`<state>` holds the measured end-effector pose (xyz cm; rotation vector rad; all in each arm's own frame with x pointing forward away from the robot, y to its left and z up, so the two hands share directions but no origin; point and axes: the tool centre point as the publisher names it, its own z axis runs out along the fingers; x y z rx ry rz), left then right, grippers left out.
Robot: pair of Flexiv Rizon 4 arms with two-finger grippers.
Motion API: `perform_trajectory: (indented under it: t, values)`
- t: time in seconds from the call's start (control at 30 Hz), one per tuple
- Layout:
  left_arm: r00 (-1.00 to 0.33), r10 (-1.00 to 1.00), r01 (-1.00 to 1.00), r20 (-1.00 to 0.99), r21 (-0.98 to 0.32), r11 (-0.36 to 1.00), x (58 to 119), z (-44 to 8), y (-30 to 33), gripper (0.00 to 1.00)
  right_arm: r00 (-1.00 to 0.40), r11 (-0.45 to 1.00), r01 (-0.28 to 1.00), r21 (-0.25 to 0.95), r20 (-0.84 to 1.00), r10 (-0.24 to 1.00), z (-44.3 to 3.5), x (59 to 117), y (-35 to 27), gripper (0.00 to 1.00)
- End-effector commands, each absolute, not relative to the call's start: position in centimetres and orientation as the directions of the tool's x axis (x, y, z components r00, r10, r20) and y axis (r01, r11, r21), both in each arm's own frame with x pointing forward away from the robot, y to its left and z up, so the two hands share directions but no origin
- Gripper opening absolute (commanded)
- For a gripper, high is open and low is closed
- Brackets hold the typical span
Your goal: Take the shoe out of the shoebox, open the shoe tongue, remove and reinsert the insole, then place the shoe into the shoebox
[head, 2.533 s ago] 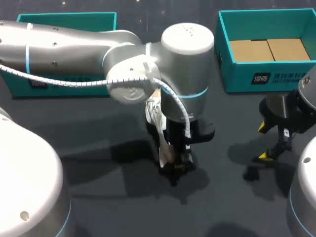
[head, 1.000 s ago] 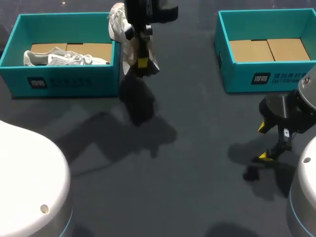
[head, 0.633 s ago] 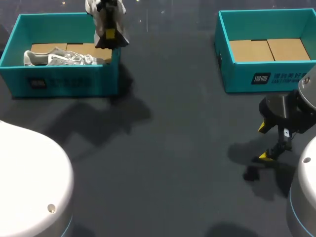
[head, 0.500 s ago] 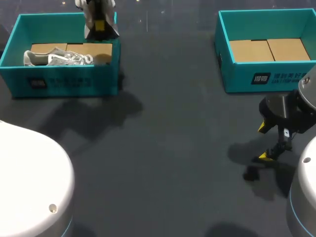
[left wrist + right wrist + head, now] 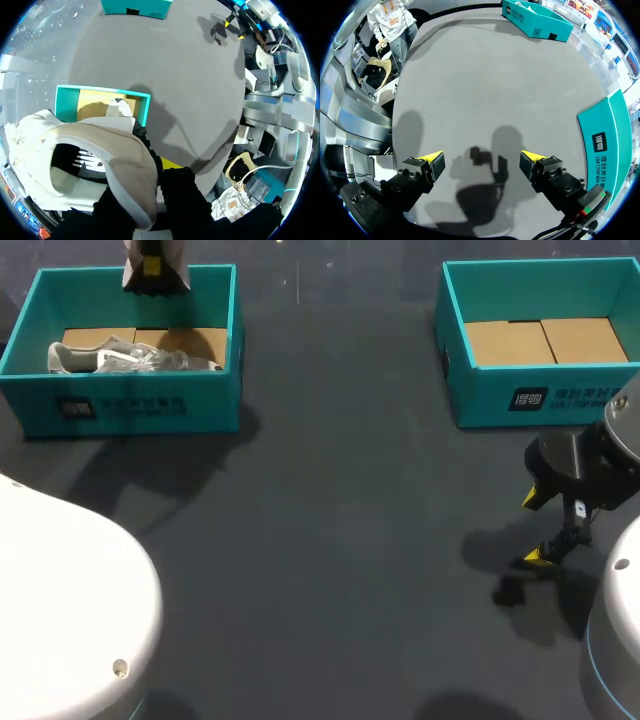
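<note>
Two shoeboxes, two shoes and two tools are on record.

The left shoebox [image 5: 130, 405] stands on the tabletop [image 5: 350, 520] at the far left. It is lined with two cardboard panels [image 5: 195, 340]. One grey-white shoe [image 5: 120, 358] lies inside it with its laces up.

The left tool [image 5: 152, 260] hangs over the far wall of this box, fingers pinching the second shoe [image 5: 85, 160] at its heel collar. That shoe is off-white, clear of the tabletop, and its opening faces the wrist camera.

The right shoebox [image 5: 540, 395] stands at the far right, well apart from the left one. It holds two cardboard panels [image 5: 505, 342] and no shoe.

The right tool [image 5: 484, 157] is near that box, low over bare tabletop, fingers spread wide, gripping nothing.
</note>
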<state>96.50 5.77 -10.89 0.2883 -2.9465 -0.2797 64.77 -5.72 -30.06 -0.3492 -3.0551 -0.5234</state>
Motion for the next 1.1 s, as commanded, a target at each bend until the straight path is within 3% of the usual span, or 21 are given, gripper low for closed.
perform_trajectory:
  t: [0.03,0.23,0.37,0.73,1.0,1.1]
  values:
    - [-0.967,-0.206,-0.174,0.147,0.205,0.963,96.6,-10.6,5.8,0.0,-0.975,0.919,0.223,0.325,0.057,0.217,-30.1,64.6,-5.7,1.0]
    - [-0.967,-0.206,-0.174,0.147,0.205,0.963,96.6,-10.6,5.8,0.0,-0.975,0.919,0.223,0.325,0.057,0.217,-30.1,64.6,-5.7,1.0]
    - [-0.973,-0.147,-0.11,0.18,0.204,0.973,99.6,-11.4,9.4,0.0,-0.975,0.919,0.223,0.325,0.057,0.217,-30.1,64.6,-5.7,1.0]
    - [-0.966,-0.202,-0.169,0.16,0.197,0.966,105.6,-14.5,16.7,0.0,-0.975,0.919,0.223,0.325,0.057,0.217,-30.1,64.6,-5.7,1.0]
    - [-0.982,-0.081,-0.062,0.171,0.112,0.992,108.2,-15.2,20.5,0.0,-0.975,0.919,0.223,0.325,0.057,0.217,-30.1,64.6,-5.7,1.0]
    - [-0.984,0.088,0.109,0.155,0.134,0.985,108.4,-15.3,21.7,0.0,-0.975,0.919,0.223,0.325,0.057,0.217,-30.1,64.6,-5.7,1.0]
